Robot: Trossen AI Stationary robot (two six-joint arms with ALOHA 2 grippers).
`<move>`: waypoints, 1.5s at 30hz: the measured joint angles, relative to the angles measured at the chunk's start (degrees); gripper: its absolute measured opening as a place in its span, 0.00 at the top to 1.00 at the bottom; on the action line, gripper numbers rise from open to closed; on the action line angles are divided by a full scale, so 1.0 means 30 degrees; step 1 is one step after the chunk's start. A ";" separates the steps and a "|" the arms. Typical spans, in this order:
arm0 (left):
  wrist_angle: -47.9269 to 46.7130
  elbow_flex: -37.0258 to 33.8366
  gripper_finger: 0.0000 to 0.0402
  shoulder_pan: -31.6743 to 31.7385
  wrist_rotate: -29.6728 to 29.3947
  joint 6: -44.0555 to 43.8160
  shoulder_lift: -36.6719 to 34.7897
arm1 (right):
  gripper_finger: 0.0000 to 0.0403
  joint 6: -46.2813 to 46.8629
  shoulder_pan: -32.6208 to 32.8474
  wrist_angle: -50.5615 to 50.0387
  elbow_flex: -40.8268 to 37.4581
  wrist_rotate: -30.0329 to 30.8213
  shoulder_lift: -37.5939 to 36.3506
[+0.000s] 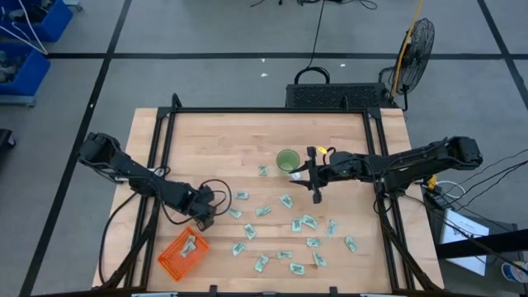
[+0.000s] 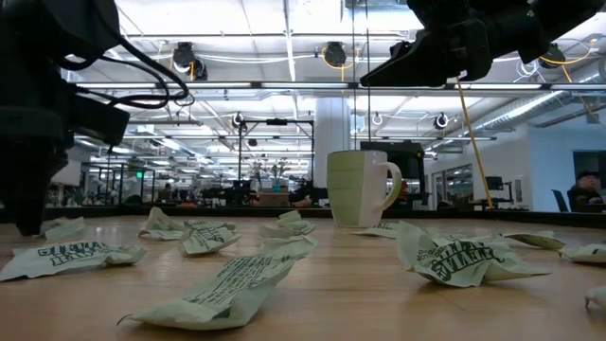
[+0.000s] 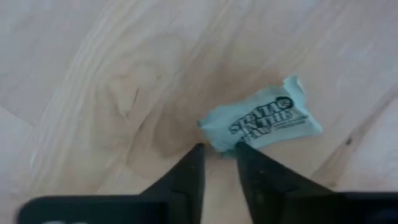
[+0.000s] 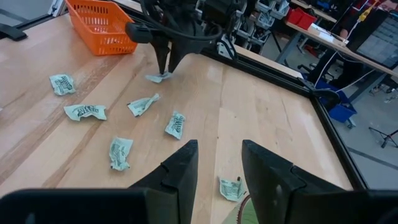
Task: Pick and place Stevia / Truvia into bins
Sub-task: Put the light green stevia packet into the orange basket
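Observation:
Several white-and-green sachets (image 1: 289, 223) lie scattered on the wooden table. My left gripper (image 3: 219, 149) points down at one sachet (image 3: 264, 118) lying flat, just to the far right of the orange basket (image 1: 183, 252). Its fingers are open by a narrow gap, with the sachet's corner (image 3: 216, 144) at the tips. The right wrist view shows this left gripper (image 4: 166, 70) over that sachet (image 4: 158, 78). At least one sachet (image 1: 191, 243) lies in the basket. My right gripper (image 1: 317, 196) hangs open above the table, close to the green cup (image 1: 288, 159), holding nothing. My left gripper comes from above, pointing down, with its two fingertips (image 3: 198, 152) on either side of the sachet's corner (image 3: 216, 144). The sachet lies flat on the table. Whether the fingertips touch it, I cannot tell.
The green cup (image 2: 358, 188) stands upright near the table's middle, toward the far side. A black frame rail (image 4: 323, 106) runs along the table's edges. Bare wood lies between the basket and the scattered sachets, and along the far side.

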 joint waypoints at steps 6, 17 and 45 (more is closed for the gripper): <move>-0.0034 0.0019 0.97 -0.0007 -0.0110 0.0595 0.0016 | 0.71 -0.0071 0.0000 0.0000 0.0000 0.0000 0.0000; -0.7692 0.6446 0.99 -0.0458 0.0768 0.1933 0.0161 | 0.71 -0.0135 -0.0001 0.0001 0.0000 0.0000 0.0000; -0.2639 0.5595 0.86 -0.7233 0.4945 -1.1063 0.0088 | 0.71 0.0038 -0.0002 0.0000 0.0000 0.0000 0.0000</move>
